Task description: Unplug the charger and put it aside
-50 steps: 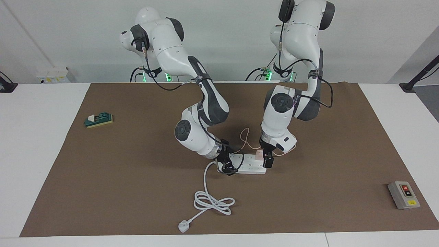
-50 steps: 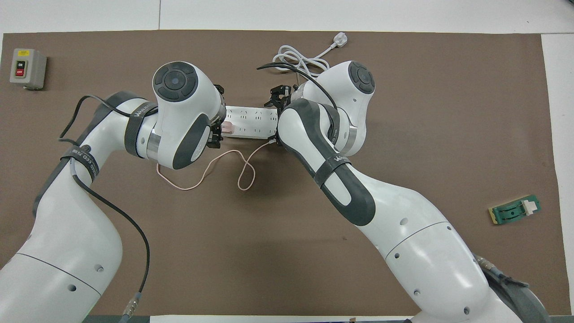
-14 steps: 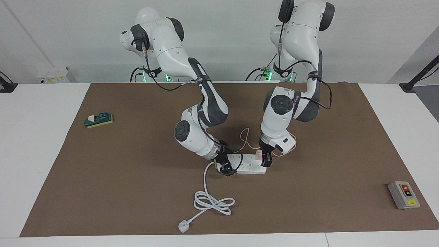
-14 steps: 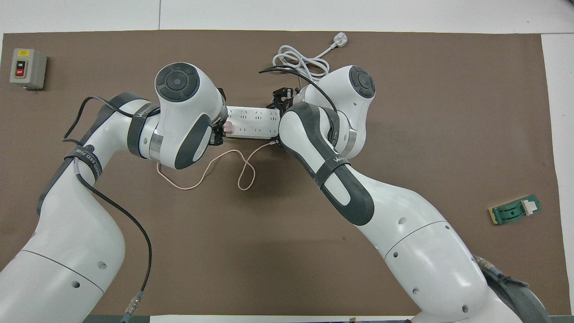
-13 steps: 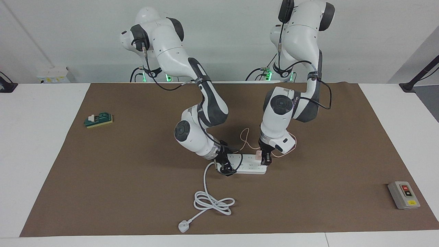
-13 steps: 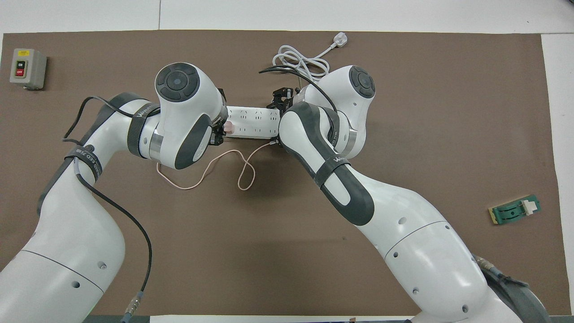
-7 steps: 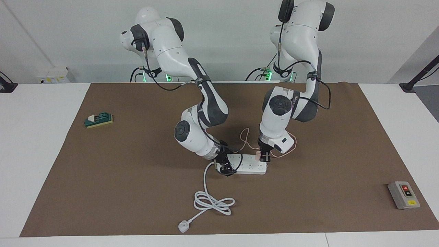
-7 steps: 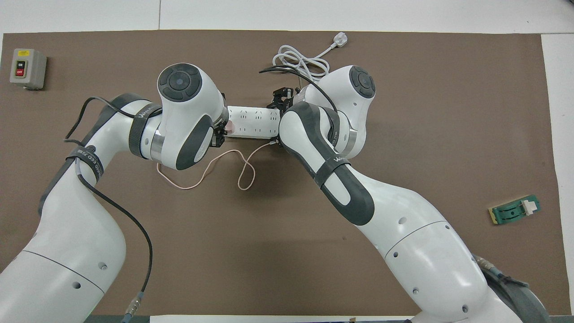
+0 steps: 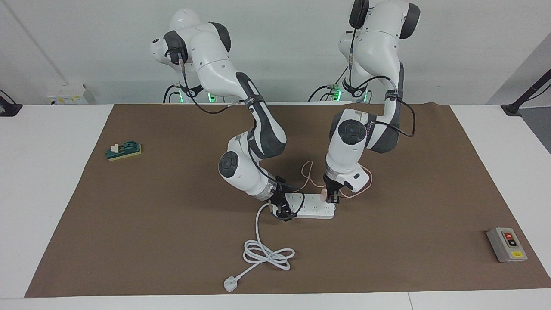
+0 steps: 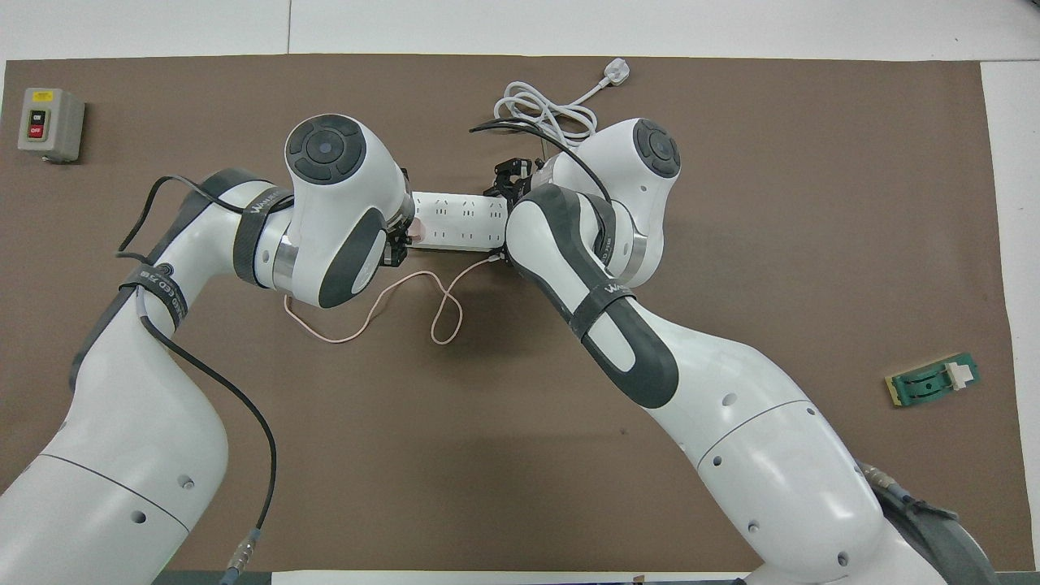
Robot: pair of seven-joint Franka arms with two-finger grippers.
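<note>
From my remote station I read the left gripper [image 9: 332, 198] as clenched on the charger [image 9: 323, 197], the small pale-pink cube seated at the end of the power strip [image 9: 311, 210] toward the left arm's end of the table. In the overhead view only a sliver of the charger [image 10: 415, 230] shows past the left arm's wrist. Its thin pink cable [image 10: 382, 305] lies in loose loops on the brown mat [image 9: 163, 224], nearer to the robots than the power strip. The right gripper [image 9: 282, 210] is down at the other end of the power strip, where the thick white cord [image 9: 262, 249] leaves it; its fingers are apart. The white cord coils farther from the robots and ends in a white plug [image 9: 230, 284] near the mat's edge. A grey switch box [image 9: 506, 244] sits toward the left arm's end, and a green part [image 9: 124, 150] toward the right arm's end.
</note>
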